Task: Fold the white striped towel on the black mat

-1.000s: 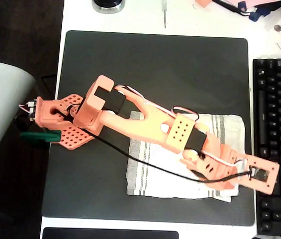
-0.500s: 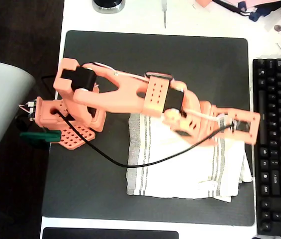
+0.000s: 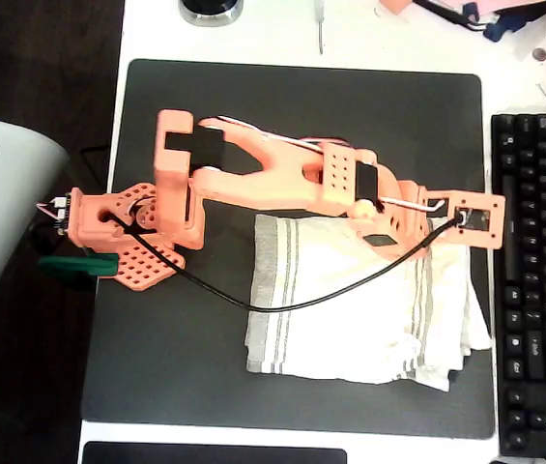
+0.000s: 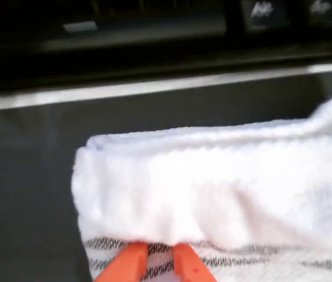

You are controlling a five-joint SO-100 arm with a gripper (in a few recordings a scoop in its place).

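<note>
Pinching the white striped towel's upper right edge, the orange gripper had narrowed on cloth; fold on black mat seemed partly done.

1 white striped towel, 1 black mat, 1 orange arm, 1 black keyboard.

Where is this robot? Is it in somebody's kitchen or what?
More likely someone's computer desk. There's a black keyboard at the right in the overhead view, and the white striped towel lies on a black mat like people use under keyboards.
</note>
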